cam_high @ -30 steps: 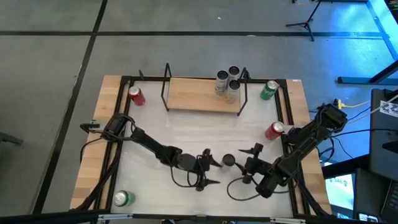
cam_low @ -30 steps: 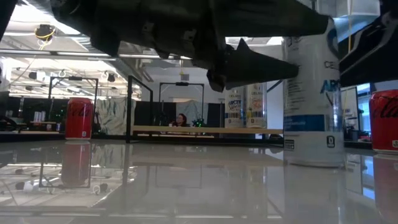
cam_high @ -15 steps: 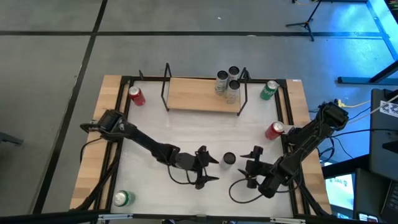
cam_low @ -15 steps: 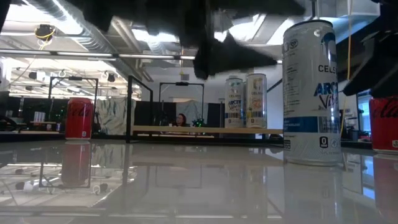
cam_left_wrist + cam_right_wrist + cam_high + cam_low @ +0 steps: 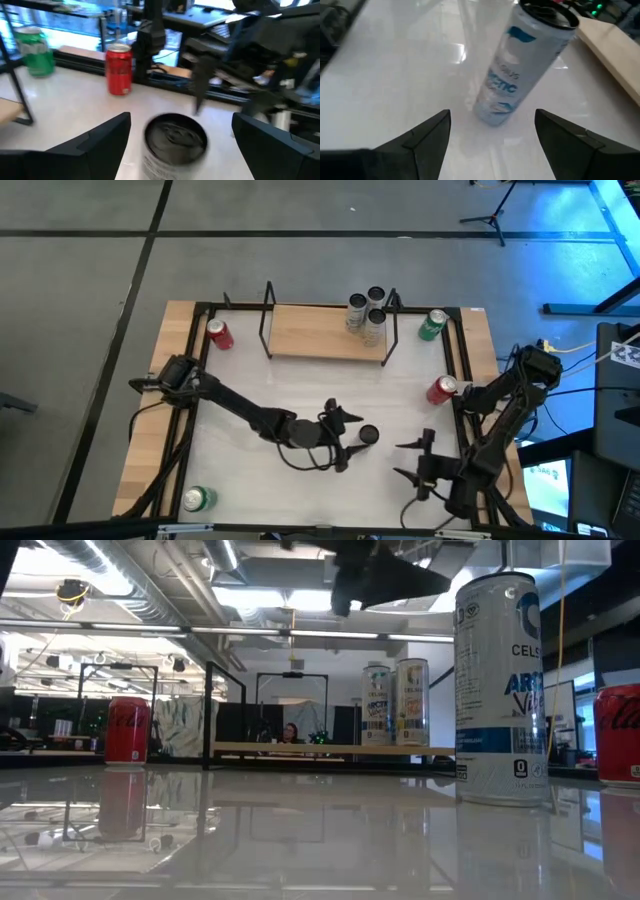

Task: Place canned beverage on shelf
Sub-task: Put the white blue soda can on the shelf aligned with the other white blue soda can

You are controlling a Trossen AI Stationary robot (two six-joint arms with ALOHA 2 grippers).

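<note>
White tabletop (image 5: 300, 395) under everything; wood shelf (image 5: 315, 332) sits at the far edge with three cans (image 5: 366, 312) already on its right end. My target, a white-and-blue can (image 5: 368, 436), stands upright mid-table, well short of the shelf, nothing holding it. Left gripper (image 5: 341, 438) is just beside it, fingers spread wide with the can lined up in the gap but not touched. Right gripper (image 5: 420, 459) sits near, on the can's other side, fingers also spread, empty. I judge the can a thin rigid shell, dentable if squeezed hard, heavy-ish if full, smooth and slick. I'd take it mid-body, fingers level across the widest part, below the rim, and keep it upright.
</note>
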